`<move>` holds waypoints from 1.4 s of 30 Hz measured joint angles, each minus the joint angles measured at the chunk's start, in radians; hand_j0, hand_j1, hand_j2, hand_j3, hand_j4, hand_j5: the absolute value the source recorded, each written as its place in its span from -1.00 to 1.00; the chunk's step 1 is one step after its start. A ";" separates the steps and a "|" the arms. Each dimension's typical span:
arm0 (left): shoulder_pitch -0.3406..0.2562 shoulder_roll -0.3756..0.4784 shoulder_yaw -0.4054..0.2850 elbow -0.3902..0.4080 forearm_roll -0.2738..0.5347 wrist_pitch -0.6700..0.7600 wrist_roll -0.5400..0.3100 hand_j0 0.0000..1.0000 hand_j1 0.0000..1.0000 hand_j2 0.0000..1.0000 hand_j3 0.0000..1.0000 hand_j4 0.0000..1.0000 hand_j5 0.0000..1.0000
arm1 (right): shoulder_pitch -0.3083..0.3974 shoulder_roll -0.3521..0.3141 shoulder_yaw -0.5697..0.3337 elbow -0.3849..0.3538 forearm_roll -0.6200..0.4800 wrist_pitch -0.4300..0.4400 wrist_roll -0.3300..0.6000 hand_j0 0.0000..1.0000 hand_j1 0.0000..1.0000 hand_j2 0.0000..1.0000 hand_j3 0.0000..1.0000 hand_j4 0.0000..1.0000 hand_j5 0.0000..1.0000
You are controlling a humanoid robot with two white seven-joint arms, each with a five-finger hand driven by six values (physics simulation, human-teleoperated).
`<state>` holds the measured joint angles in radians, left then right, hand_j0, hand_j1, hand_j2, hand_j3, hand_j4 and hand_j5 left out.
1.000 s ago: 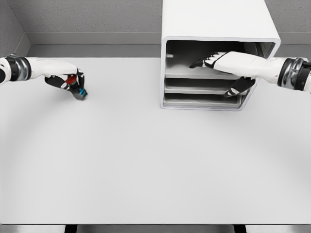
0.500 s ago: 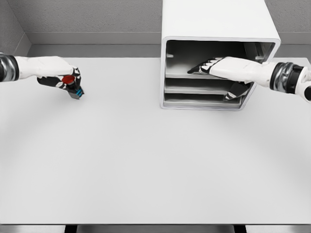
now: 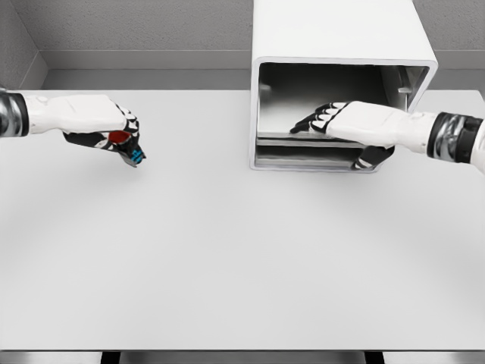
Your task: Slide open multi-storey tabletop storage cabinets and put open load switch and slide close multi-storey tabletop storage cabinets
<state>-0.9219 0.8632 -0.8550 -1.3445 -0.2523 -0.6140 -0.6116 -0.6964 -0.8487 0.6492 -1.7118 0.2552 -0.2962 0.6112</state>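
One broad white table (image 3: 242,258) carries a white storage cabinet (image 3: 333,34) at its far right, the front open onto grey shelves. Reaching into that opening, the right robot hand (image 3: 345,121) has its fingers over the front edge of the top shelf, sliding it open. Far left, above the table, the left robot hand (image 3: 114,133) is clenched around the small red-and-blue load switch (image 3: 129,148).
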 measured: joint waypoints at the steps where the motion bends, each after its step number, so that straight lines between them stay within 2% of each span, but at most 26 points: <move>1: 0.000 0.002 0.000 -0.008 0.000 0.000 0.000 -0.24 -0.24 -0.24 -0.24 -0.24 -0.24 | 0.002 -0.002 -0.016 -0.001 -0.003 0.002 0.000 1.00 1.00 1.00 1.00 1.00 1.00; 4: 0.000 0.004 0.000 -0.025 0.002 0.000 0.000 -0.24 -0.24 -0.24 -0.24 -0.24 -0.24 | 0.008 -0.003 -0.046 -0.001 -0.013 0.049 0.000 1.00 1.00 1.00 1.00 1.00 1.00; 8: 0.002 0.006 0.000 -0.037 0.002 0.000 0.000 -0.24 -0.24 -0.24 -0.24 -0.24 -0.24 | 0.020 -0.006 -0.028 -0.005 0.000 0.090 0.001 1.00 1.00 1.00 1.00 1.00 1.00; 11: 0.002 0.007 0.000 -0.041 0.002 0.000 0.000 -0.24 -0.24 -0.24 -0.24 -0.24 -0.24 | 0.058 -0.025 -0.013 -0.023 0.032 0.093 -0.001 1.00 1.00 1.00 1.00 1.00 1.00; 17: 0.011 0.020 -0.001 -0.065 0.004 0.000 0.000 -0.24 -0.24 -0.24 -0.24 -0.24 -0.24 | 0.072 -0.058 -0.007 -0.045 0.018 0.070 -0.008 1.00 1.00 1.00 1.00 1.00 1.00; 27: 0.028 0.081 -0.001 -0.145 0.026 0.000 0.000 -0.24 -0.24 -0.24 -0.24 -0.24 -0.24 | 0.087 -0.101 -0.029 -0.046 0.004 -0.062 -0.002 1.00 1.00 1.00 1.00 1.00 1.00; 33: 0.029 0.089 0.001 -0.158 0.029 0.001 0.000 -0.24 -0.24 -0.24 -0.24 -0.24 -0.24 | 0.101 -0.111 -0.045 -0.039 0.025 -0.146 -0.008 1.00 1.00 1.00 1.00 1.00 1.00; 42: 0.031 0.095 0.002 -0.170 0.030 0.001 0.000 -0.24 -0.24 -0.24 -0.24 -0.24 -0.24 | 0.121 -0.136 -0.066 -0.038 -0.006 -0.268 -0.004 1.00 1.00 1.00 1.00 1.00 1.00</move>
<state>-0.8913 0.9583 -0.8534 -1.5150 -0.2228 -0.6130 -0.6116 -0.5753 -0.9849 0.5829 -1.7503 0.2489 -0.5642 0.6077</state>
